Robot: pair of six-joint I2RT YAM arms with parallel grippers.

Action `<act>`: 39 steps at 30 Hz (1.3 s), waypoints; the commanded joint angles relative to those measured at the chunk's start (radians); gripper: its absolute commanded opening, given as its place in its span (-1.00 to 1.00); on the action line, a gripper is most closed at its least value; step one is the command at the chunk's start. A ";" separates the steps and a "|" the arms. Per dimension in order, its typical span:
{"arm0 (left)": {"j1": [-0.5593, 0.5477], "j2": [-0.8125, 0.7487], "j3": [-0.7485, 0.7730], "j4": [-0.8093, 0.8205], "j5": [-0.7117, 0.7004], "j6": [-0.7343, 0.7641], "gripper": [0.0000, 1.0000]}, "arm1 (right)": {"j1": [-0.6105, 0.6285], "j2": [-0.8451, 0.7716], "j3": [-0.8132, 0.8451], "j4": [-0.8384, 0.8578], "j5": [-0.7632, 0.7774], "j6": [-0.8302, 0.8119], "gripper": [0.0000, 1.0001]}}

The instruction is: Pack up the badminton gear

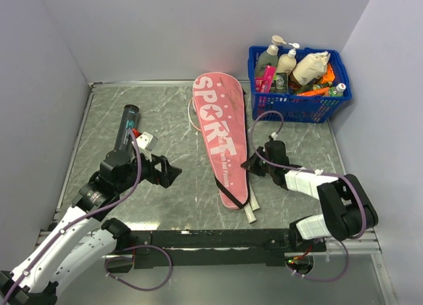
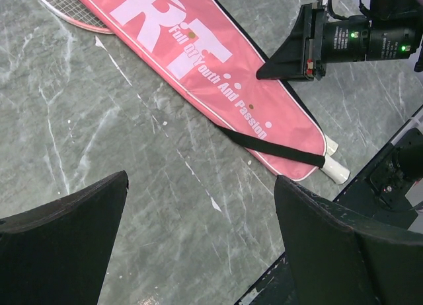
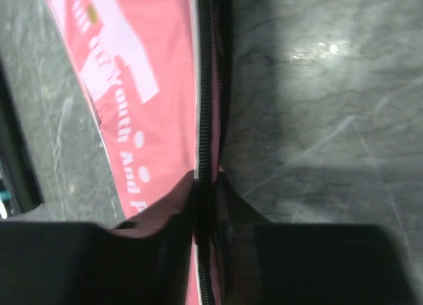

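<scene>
The long pink "SPORT" racket cover lies lengthwise mid-table. A racket's head rim sticks out at its left edge, and white handles poke out of its near end. My right gripper is shut on the cover's black zipper edge at its right side. My left gripper is open and empty, raised over bare table left of the cover. The slim black tube lies far left.
A blue plastic basket of bottles stands at the back right. Grey walls close in the left, back and right sides. The black rail of the arm bases runs along the near edge. In the left wrist view the right gripper shows beside the cover.
</scene>
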 commanded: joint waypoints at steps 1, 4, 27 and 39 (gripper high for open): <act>-0.006 0.001 -0.004 0.031 0.006 0.011 0.93 | -0.005 -0.009 -0.035 0.052 0.016 0.003 -0.82; -0.005 0.007 -0.004 0.031 0.006 0.011 0.93 | -0.003 -0.067 -0.025 0.006 0.052 -0.025 -1.00; -0.005 -0.042 0.010 -0.001 -0.169 -0.004 0.93 | 0.487 0.065 0.540 -0.299 0.404 0.452 -1.00; -0.005 -0.100 0.011 -0.011 -0.225 -0.011 0.93 | 0.595 0.366 0.704 -0.136 0.405 0.551 0.12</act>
